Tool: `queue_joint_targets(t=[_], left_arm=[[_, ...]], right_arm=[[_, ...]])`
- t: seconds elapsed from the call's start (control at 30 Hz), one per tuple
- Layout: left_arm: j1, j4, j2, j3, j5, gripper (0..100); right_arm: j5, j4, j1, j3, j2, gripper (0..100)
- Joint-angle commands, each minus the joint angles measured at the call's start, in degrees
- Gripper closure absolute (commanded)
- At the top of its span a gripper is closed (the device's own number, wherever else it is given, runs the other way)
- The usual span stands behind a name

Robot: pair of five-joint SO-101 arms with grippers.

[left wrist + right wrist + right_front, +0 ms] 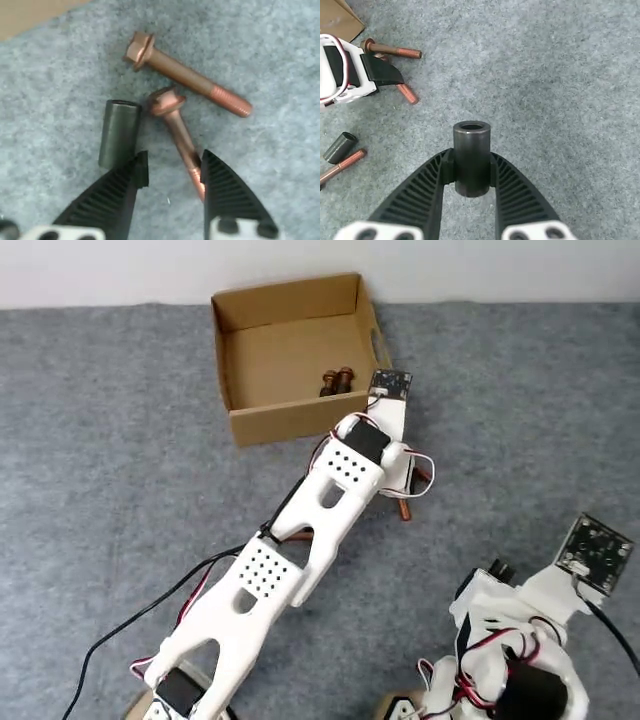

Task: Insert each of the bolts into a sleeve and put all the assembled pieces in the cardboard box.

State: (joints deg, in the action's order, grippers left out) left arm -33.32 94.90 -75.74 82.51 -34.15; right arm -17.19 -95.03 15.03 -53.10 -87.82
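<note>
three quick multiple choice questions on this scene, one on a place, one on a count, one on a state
1. The left tool is
A. above copper-coloured metal bolts on grey carpet
B. inside a box
C. gripping a cable

2. Bolts below it in the left wrist view:
A. one
B. two
C. four

3. The right tool is
A. open and empty
B. shut on an upright dark metal cylindrical sleeve
C. shut on a bolt

Answers:
1 A: it stands open astride one bolt's shank.
2 B: two flanged heads show.
3 B: it clamps the sleeve's sides.
</note>
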Motion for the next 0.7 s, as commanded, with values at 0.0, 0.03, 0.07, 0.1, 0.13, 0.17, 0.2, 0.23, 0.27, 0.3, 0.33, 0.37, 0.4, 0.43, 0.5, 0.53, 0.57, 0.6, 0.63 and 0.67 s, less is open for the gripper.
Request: queue_joint_targets(t=[0.0,0.03,0.07,0.1,0.13,0.17,0.2,0.23,0.27,0.3,0.33,0.37,0.4,0.43,0.5,0.53,0.57,0.6,0.63,0.67], left_arm=[[0.97,0.26,0.53,1.19,-0.18,83],[0.97,0.26,0.53,1.19,-0.18,85],[0.97,0.26,0.53,1.19,-0.09,87],[0.97,0.7,0.44,1.19,-0.09,90],[0.97,1.58,0.44,1.19,0.09,92],[0.88,2.73,0.26,1.19,1.05,94],[0.88,4.48,0.18,1.19,1.93,95],[1.05,5.89,0.0,1.01,2.46,95],[1.58,5.8,0.09,0.13,2.46,95],[2.55,5.8,0.53,-1.27,2.46,96],[3.52,5.8,0.7,-2.15,2.55,96],[4.4,5.8,1.23,-2.59,2.64,96],[5.1,5.8,1.41,-2.68,2.64,95],[5.71,5.8,1.67,-2.86,2.64,95],[5.98,5.8,2.29,-5.23,2.73,95],[5.8,5.8,2.46,-6.81,2.73,95],[5.63,5.89,3.08,-8.48,2.81,95],[5.54,5.89,4.31,-10.68,2.81,95],[5.19,5.89,5.71,-13.76,2.81,95],[4.66,5.89,7.21,-17.36,3.25,96]], right_arm=[[-0.7,1.19,0.48,0.35,-0.13,99.1],[-0.7,1.19,0.48,0.35,-0.13,99.1],[-0.7,1.19,0.48,0.35,-0.13,99.1],[-0.7,1.19,0.48,0.35,-0.13,99.1],[-0.7,1.19,0.48,0.35,-0.13,99.1],[-0.7,1.19,0.48,0.35,-0.13,99.1],[-0.7,1.19,0.48,0.35,-0.13,99.1],[-0.7,1.19,0.48,0.35,-0.13,99.1],[-0.7,1.19,0.48,0.35,-0.13,99.1],[-0.7,1.19,0.48,0.35,-0.13,99.1],[-0.7,1.19,0.48,0.35,-0.13,99.1],[-0.7,1.19,0.48,0.35,-0.13,99.1],[-0.7,1.19,0.4,0.35,-0.13,99.1],[-0.7,1.19,0.4,0.35,-0.13,99.1],[-0.7,1.19,0.31,0.35,-0.13,99.1],[-0.7,1.19,0.31,0.35,-0.13,99.1],[-0.7,1.19,0.31,0.35,-0.13,99.1],[-0.7,1.19,0.31,0.35,-0.13,99.1],[-0.7,1.19,0.31,0.35,-0.13,99.1],[-0.7,1.19,0.22,0.35,-0.13,99.1]])
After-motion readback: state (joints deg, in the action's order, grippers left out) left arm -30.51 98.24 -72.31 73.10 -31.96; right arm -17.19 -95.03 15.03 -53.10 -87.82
